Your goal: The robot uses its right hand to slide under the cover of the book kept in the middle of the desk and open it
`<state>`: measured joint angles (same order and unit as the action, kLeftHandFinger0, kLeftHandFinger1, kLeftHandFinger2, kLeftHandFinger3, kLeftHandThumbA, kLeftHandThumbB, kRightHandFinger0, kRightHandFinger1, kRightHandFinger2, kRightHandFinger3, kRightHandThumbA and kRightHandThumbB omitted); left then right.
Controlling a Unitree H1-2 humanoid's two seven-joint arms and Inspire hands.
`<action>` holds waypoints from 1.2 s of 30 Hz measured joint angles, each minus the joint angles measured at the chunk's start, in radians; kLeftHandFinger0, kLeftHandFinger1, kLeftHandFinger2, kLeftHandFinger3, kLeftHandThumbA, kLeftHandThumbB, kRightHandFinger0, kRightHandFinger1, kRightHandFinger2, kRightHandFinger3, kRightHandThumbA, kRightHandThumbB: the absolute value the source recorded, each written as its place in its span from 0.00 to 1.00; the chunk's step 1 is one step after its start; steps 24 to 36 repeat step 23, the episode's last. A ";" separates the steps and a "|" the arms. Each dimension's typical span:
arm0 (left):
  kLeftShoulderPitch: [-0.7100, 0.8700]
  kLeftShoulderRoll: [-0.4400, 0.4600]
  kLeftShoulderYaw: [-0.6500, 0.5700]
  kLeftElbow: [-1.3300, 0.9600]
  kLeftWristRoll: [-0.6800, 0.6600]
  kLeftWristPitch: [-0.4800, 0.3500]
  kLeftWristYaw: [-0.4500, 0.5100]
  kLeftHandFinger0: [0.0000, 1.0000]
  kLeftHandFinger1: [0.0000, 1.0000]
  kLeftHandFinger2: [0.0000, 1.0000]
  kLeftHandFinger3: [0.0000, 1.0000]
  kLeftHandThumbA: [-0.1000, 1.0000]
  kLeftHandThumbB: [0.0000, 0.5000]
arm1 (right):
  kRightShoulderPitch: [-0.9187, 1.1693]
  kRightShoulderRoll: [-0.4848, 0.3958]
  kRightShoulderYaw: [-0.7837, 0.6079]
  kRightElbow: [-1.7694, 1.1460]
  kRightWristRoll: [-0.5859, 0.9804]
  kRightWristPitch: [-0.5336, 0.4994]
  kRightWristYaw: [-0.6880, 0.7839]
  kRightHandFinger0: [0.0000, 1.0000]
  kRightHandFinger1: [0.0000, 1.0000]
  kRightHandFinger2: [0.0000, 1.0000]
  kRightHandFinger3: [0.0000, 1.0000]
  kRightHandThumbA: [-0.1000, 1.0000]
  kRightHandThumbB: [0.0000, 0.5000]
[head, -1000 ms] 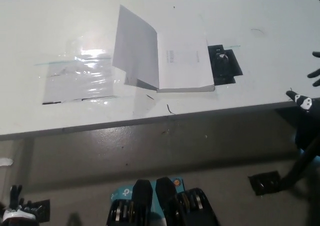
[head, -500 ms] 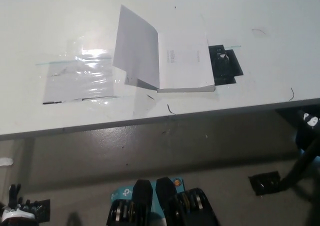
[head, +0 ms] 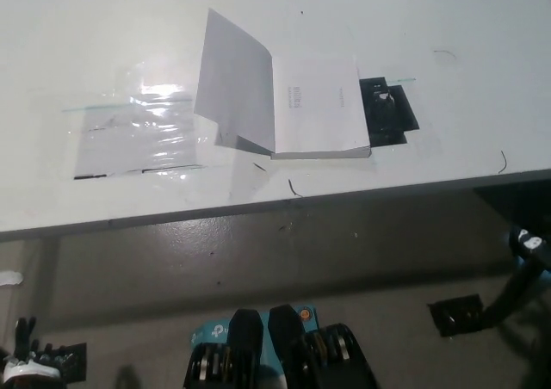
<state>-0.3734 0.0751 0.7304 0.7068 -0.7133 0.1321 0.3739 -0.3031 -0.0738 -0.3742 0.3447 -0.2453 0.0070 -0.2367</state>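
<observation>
Right hand [head: 527, 243] has dropped below the desk [head: 448, 148] edge since a second ago; finger state can't be told. Head view: book [head: 297, 105] mid-desk, cover [head: 232, 83] raised open. Left hand [head: 24, 359] low, unclear. Opening looks done; next, rest.

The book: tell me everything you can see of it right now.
The book is white, with a thick block of pages, lying flat near the middle of the white desk, close to its near edge. Its cover is open, standing tilted up on the left. The exposed first page bears a small block of print, too small to read. Its right edge lies against a black patch. Neither hand touches it.
</observation>
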 measured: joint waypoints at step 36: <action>0.001 -0.002 0.005 0.018 -0.015 -0.013 -0.010 1.00 1.00 1.00 1.00 1.00 0.00 | -0.014 0.077 -0.115 0.146 0.285 0.012 -0.054 0.34 0.31 0.42 0.73 1.00 0.33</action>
